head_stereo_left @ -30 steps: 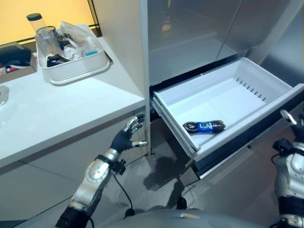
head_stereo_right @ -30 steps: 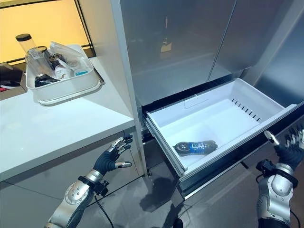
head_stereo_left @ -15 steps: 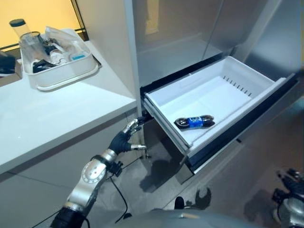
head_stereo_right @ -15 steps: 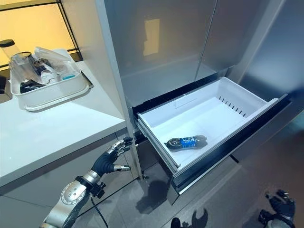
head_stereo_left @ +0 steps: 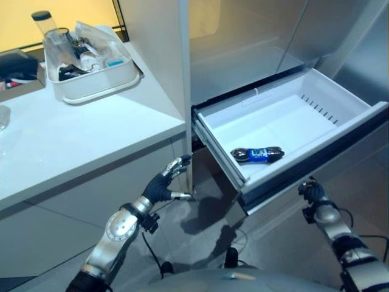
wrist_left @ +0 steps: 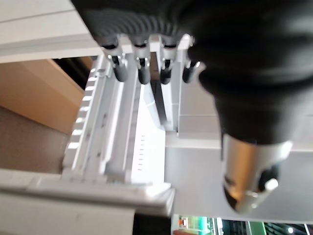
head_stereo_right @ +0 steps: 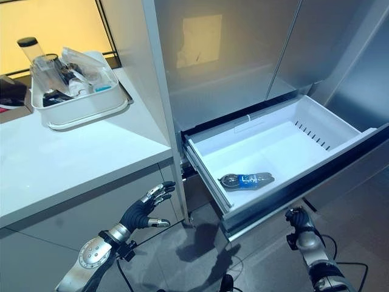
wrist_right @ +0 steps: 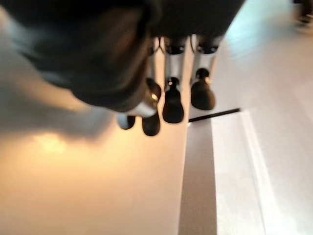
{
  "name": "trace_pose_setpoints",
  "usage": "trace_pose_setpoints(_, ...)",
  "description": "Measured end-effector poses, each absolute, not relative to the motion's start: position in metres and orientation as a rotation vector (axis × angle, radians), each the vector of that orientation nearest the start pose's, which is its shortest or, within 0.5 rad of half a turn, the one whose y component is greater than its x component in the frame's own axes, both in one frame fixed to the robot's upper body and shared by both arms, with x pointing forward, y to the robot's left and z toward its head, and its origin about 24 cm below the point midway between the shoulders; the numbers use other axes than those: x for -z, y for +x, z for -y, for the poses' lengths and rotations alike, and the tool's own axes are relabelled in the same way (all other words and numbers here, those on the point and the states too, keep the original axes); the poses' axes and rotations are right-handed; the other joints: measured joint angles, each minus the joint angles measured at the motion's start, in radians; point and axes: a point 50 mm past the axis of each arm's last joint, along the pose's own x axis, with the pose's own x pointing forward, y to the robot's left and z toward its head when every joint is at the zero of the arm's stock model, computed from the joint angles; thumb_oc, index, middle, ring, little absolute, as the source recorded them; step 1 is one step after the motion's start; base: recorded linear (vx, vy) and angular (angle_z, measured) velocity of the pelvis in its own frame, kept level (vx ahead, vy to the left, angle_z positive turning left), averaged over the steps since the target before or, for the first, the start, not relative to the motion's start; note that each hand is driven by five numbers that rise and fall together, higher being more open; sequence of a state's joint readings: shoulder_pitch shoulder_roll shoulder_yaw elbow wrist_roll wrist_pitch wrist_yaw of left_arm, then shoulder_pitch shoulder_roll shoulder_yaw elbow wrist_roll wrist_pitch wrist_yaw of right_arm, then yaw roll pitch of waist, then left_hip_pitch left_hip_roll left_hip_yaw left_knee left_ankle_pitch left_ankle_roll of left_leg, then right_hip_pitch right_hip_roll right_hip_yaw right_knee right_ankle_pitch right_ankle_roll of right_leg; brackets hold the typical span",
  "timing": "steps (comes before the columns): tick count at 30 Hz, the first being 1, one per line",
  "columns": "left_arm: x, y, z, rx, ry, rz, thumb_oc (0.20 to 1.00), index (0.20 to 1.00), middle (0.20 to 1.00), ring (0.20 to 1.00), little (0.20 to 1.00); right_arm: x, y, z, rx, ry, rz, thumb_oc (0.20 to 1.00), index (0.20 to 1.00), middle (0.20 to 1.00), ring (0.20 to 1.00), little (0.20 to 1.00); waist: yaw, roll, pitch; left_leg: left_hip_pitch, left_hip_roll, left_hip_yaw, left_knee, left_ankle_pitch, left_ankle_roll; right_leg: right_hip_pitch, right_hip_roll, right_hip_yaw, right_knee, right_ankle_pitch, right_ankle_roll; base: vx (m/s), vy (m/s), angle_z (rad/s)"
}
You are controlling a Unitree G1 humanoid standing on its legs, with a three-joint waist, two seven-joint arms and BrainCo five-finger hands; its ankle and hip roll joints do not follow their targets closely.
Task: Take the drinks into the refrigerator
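My left hand (head_stereo_left: 163,185) hangs with fingers spread and empty, below the counter (head_stereo_left: 73,137) edge and beside the drawer's (head_stereo_left: 292,115) near corner. My right hand (head_stereo_left: 311,192), fingers curled on nothing, sits just under the drawer's front edge. The bottle (head_stereo_left: 257,154) lies on its side inside, above and between my hands.

In front of me the white refrigerator drawer (head_stereo_left: 340,100) stands pulled out at centre right, and a dark drink bottle (head_stereo_left: 257,154) with a blue label lies on its side near its front edge. At upper left, the white counter (head_stereo_left: 73,143) carries a white tub (head_stereo_left: 97,85) of clutter.
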State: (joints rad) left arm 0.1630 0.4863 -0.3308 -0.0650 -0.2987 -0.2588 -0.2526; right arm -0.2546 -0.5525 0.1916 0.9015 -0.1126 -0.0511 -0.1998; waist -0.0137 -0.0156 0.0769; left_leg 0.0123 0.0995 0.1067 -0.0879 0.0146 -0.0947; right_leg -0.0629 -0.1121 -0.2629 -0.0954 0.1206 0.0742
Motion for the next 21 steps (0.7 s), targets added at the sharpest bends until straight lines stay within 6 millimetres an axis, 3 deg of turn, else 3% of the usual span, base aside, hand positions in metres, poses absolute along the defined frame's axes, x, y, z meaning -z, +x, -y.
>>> trace_pose_setpoints(4, -0.028, 0.2, -0.155, 0.548, 0.102, 0.003, 1.0, 1.0, 1.0, 1.0, 1.0, 0.016, 0.279, 0.296, 0.137, -0.895, -0.491, 0.2, 0.2, 0.2, 0.2, 0.2, 0.005, 0.003, 0.006, -0.024, 0.001, -0.026, 0.0, 0.012, -0.007, -0.012, 0.003, -0.025, 0.002, 0.002, -0.003, -0.03, 0.011, 0.15)
trace_pose_setpoints(8, -0.028, 0.202, -0.152, 0.53, 0.085, 0.008, 1.0, 1.0, 1.0, 1.0, 1.0, -0.021, 0.322, 0.27, 0.075, -0.98, -0.334, 0.2, 0.2, 0.2, 0.2, 0.2, 0.024, 0.012, 0.024, -0.046, 0.003, -0.04, 0.0, 0.018, -0.007, -0.027, 0.005, -0.039, -0.002, 0.003, -0.005, -0.03, 0.014, 0.11)
trace_pose_setpoints(12, -0.028, 0.203, -0.151, 0.504, 0.076, 0.011, 1.0, 1.0, 1.0, 1.0, 1.0, -0.069, 0.361, 0.216, -0.024, -1.045, -0.072, 0.2, 0.2, 0.2, 0.2, 0.2, 0.041, 0.009, 0.03, -0.076, 0.007, -0.062, 0.001, 0.035, -0.013, -0.046, 0.008, -0.058, -0.002, 0.007, -0.011, -0.02, 0.007, 0.16)
trace_pose_setpoints(14, -0.031, 0.206, -0.151, 0.504, 0.082, 0.025, 1.0, 1.0, 1.0, 1.0, 1.0, -0.099, 0.378, 0.183, -0.064, -1.046, 0.072, 0.2, 0.2, 0.2, 0.2, 0.2, 0.087, 0.004, 0.043, -0.081, 0.006, -0.077, 0.004, 0.038, -0.014, -0.046, 0.008, -0.071, 0.003, 0.008, -0.012, -0.02, 0.007, 0.16)
trace_pose_setpoints(17, -0.032, 0.207, -0.151, 0.502, 0.085, 0.027, 1.0, 1.0, 1.0, 1.0, 1.0, -0.128, 0.39, 0.152, -0.094, -1.026, 0.196, 0.2, 0.2, 0.2, 0.2, 0.2, 0.107, -0.01, 0.057, -0.098, 0.005, -0.093, 0.013, 0.044, -0.015, -0.047, 0.006, -0.087, 0.003, 0.011, -0.017, -0.01, 0.0, 0.26)
trace_pose_setpoints(19, -0.032, 0.207, -0.152, 0.497, 0.088, 0.028, 1.0, 1.0, 1.0, 1.0, 1.0, -0.14, 0.394, 0.134, -0.115, -1.014, 0.249, 0.2, 0.2, 0.2, 0.2, 0.2, 0.147, -0.029, 0.067, -0.106, 0.0, -0.105, 0.015, 0.044, -0.014, -0.046, 0.001, -0.097, 0.004, 0.008, -0.014, -0.02, -0.01, 0.15)
trace_pose_setpoints(21, -0.032, 0.207, -0.157, 0.485, 0.111, 0.02, 1.0, 1.0, 1.0, 1.0, 1.0, -0.135, 0.395, 0.138, -0.099, -1.026, 0.219, 0.2, 0.2, 0.2, 0.2, 0.2, 0.142, -0.052, 0.077, -0.109, -0.005, -0.11, 0.016, 0.046, -0.012, -0.045, -0.004, -0.103, 0.004, 0.007, -0.012, -0.01, -0.006, 0.12)
